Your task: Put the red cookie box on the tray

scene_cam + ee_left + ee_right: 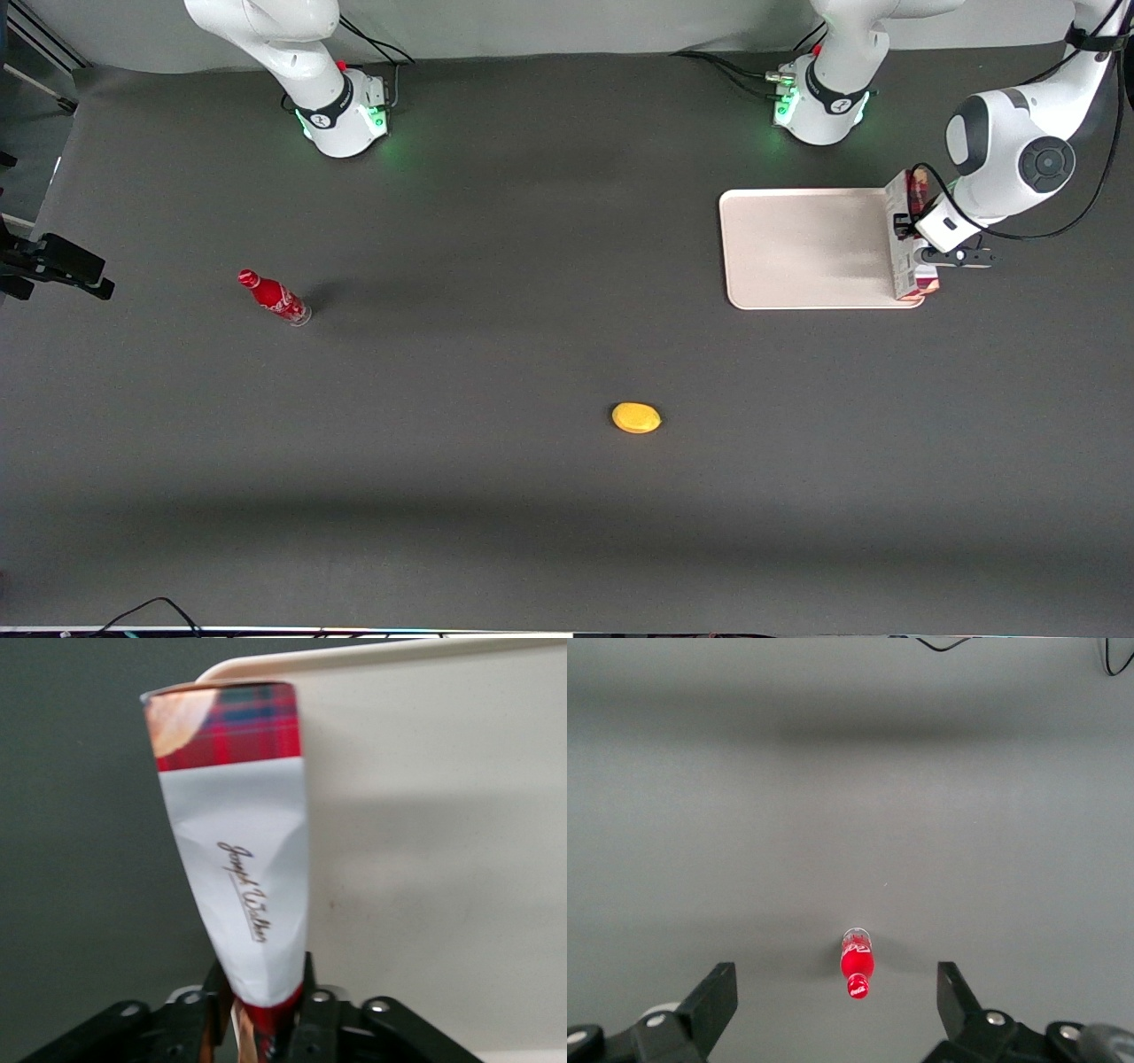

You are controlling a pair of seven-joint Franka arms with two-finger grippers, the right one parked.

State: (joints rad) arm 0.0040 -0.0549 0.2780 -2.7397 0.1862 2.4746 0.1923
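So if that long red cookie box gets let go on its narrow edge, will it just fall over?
Probably. The red cookie box is long and thin, held on edge by the tool at the tray rim, so it looks tippy. Being a flat-sided carton, it should flop flat, not roll.

You can see the red cookie box (237, 859) has a big white panel with thin dark handwriting on it, and one end is red checks crossed with dark blue-green stripes. A bit of golden-brown cookie picture sits at its corner. The tray (802, 248) is pale beige all over. The gripper (266, 1005) has black fingers (314, 1010). The tabletop (496, 354) is dark grey. The small bottle (275, 298) is bright red with white writing. The little oval thing (636, 417) is yellow-orange.
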